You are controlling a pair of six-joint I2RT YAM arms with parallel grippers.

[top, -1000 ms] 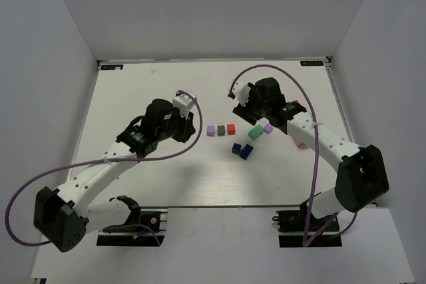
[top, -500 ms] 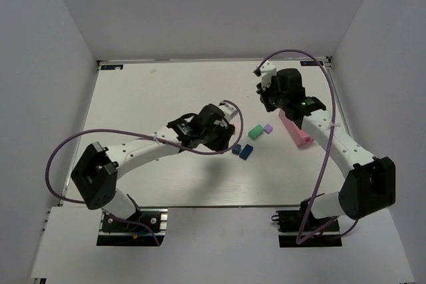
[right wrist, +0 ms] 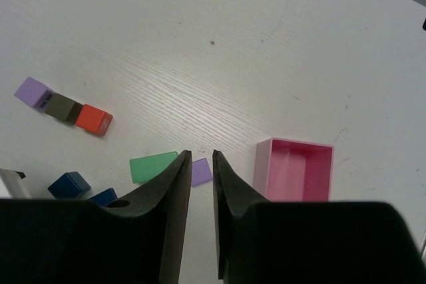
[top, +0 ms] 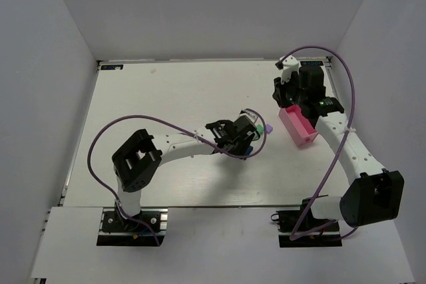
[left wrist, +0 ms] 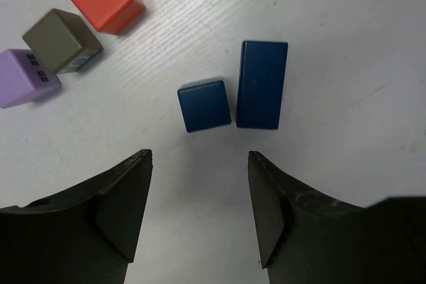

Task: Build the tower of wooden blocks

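Claws empty above the scattered wood blocks (right wrist: 154,167).
Left claw (left wrist: 200,157) half open, low centre, above blue cube (left wrist: 204,105); right claw (right wrist: 202,157) barely parted, left of pink tray (right wrist: 261,164).

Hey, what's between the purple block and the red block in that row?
A dark brown block, clearest in the left wrist view.
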